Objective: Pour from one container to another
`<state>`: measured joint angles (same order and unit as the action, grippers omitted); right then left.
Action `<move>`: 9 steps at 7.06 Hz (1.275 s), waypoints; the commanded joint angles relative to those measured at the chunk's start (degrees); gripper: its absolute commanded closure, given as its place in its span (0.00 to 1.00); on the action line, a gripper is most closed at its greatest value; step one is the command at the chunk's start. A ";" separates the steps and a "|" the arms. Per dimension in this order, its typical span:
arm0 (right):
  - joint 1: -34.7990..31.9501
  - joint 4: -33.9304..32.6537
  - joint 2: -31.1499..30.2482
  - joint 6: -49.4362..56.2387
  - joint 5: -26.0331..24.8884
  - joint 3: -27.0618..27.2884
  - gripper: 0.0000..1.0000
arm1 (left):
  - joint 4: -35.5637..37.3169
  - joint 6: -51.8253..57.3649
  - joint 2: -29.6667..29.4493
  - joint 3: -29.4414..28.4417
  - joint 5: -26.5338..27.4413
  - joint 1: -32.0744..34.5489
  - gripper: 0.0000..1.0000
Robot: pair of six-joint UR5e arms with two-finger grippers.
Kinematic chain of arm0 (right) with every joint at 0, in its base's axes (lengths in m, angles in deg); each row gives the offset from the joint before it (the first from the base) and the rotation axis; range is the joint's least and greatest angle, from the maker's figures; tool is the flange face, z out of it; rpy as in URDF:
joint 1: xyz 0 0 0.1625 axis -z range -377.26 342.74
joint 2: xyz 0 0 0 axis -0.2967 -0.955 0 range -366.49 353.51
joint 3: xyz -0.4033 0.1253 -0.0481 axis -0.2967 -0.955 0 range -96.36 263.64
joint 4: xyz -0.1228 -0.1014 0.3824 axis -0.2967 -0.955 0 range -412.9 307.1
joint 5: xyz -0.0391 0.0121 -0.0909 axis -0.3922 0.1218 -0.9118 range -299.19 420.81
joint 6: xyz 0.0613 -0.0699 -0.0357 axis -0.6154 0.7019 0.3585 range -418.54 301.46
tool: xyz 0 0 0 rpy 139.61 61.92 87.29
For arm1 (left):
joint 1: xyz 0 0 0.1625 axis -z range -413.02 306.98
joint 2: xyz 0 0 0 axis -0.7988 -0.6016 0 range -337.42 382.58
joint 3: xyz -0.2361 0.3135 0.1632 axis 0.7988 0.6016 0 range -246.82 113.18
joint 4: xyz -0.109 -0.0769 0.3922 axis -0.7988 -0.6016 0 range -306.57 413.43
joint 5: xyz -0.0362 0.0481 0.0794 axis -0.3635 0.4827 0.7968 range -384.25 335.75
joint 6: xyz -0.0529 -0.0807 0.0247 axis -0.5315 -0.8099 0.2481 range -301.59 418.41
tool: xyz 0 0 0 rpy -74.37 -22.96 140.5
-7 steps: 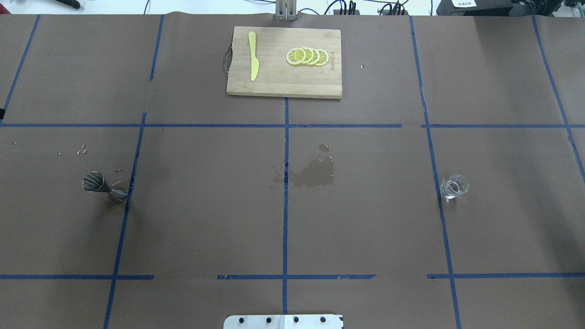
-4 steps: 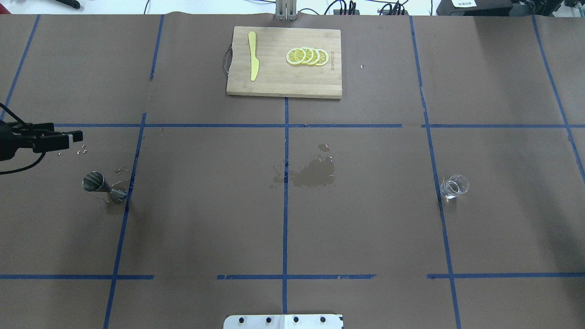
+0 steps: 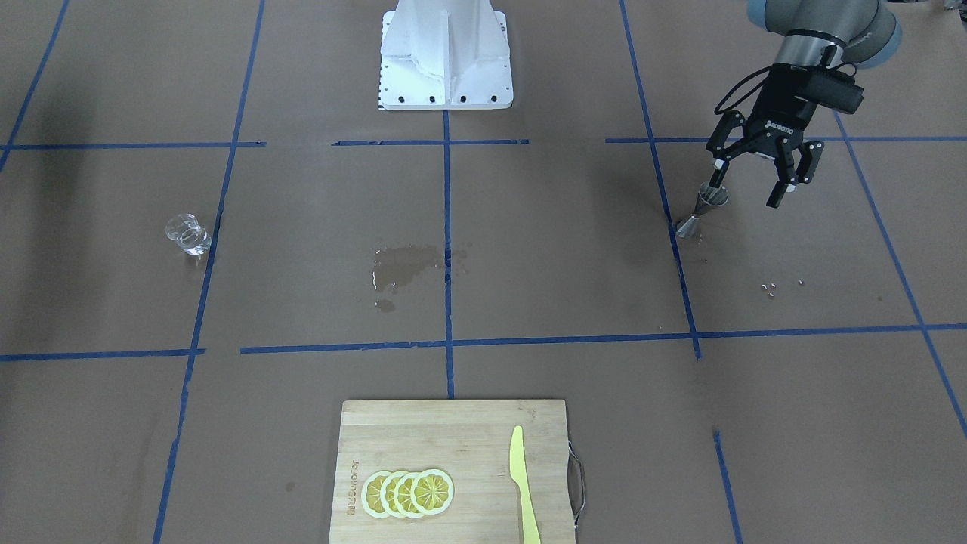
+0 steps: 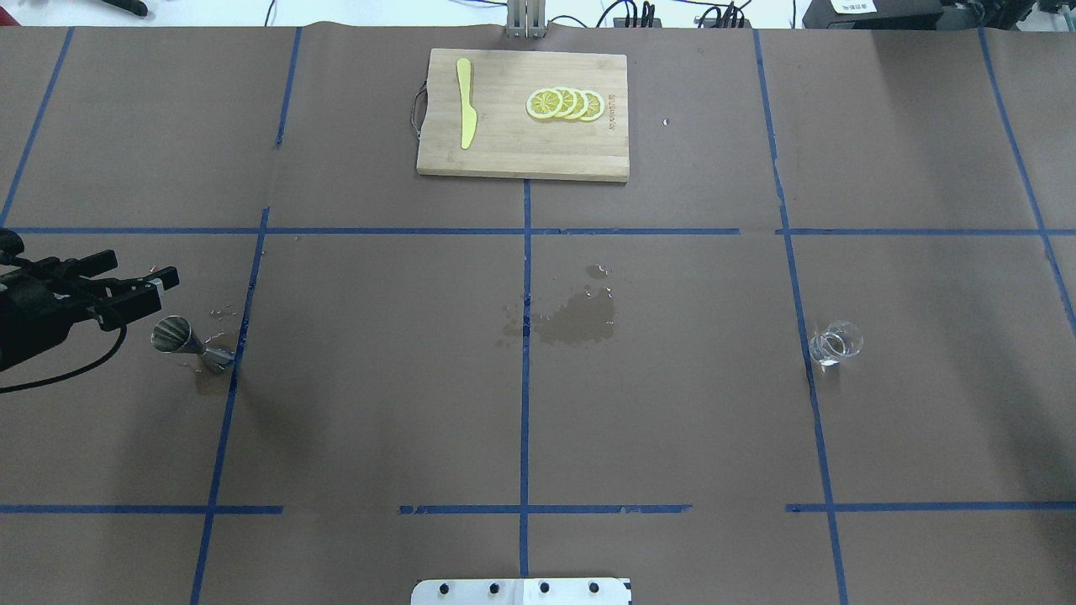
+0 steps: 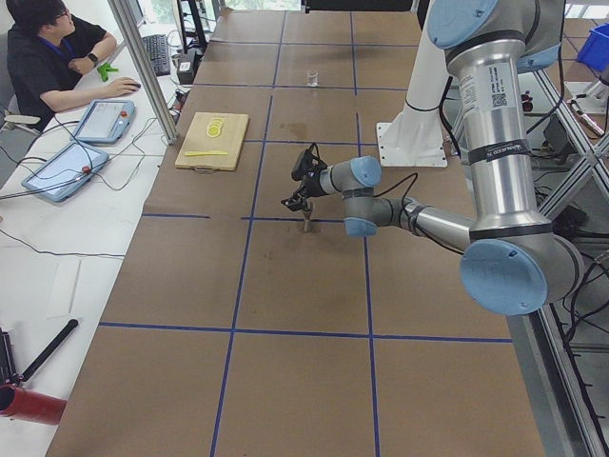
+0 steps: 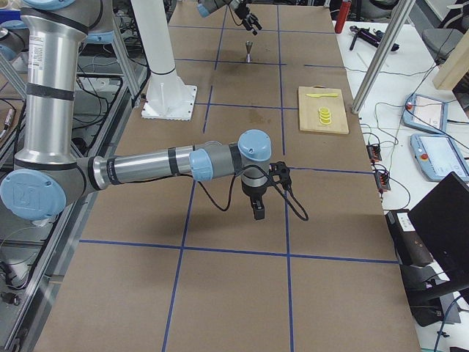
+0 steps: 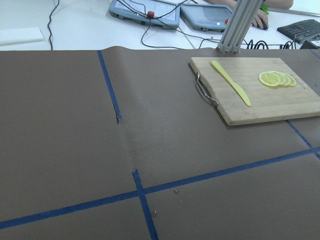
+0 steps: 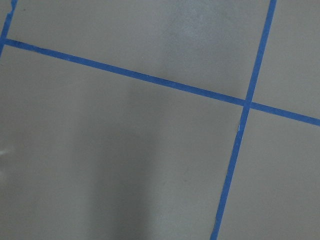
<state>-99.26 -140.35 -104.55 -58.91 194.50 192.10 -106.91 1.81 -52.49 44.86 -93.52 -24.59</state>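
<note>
The steel jigger (image 4: 187,342) stands upright on the brown paper at the left, by a blue tape line; it also shows as the jigger (image 3: 702,208) in the front-facing view. My left gripper (image 3: 744,192) hangs open just above and beside it, one finger over its rim and nothing between the fingers. From overhead the left gripper (image 4: 141,267) lies slightly behind the jigger. The clear glass cup (image 4: 836,342) stands alone at the far right. My right gripper (image 6: 257,208) shows only in the exterior right view, pointing down over bare paper; I cannot tell its state.
A wooden cutting board (image 4: 521,155) with lemon slices (image 4: 565,103) and a yellow knife (image 4: 465,101) lies at the far middle. A wet stain (image 4: 576,319) darkens the paper at centre. Small water drops lie near the jigger. The robot's base plate (image 4: 521,591) sits at the near edge.
My left gripper has come in from the left edge and moved nearer to the jigger. The jigger and the glass cup have not moved.
</note>
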 commanded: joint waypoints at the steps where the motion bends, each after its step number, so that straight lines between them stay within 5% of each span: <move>1: 0.00 0.00 -0.03 -0.07 -0.10 -0.09 0.00 | 0.20 -4.55 0.72 -0.92 18.57 -11.59 0.00; 3: 0.00 0.00 -0.03 -0.07 -0.10 -0.09 0.00 | -0.15 -7.64 0.72 -4.43 25.56 -15.66 0.00; 9: 0.00 0.00 -0.03 -0.07 -0.19 -0.18 0.00 | -0.24 -11.43 -1.82 -11.03 27.96 -19.01 0.00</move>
<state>-99.26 -140.35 -104.58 -58.97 194.32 191.93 -107.15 -9.18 -53.43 35.39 -66.12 -43.12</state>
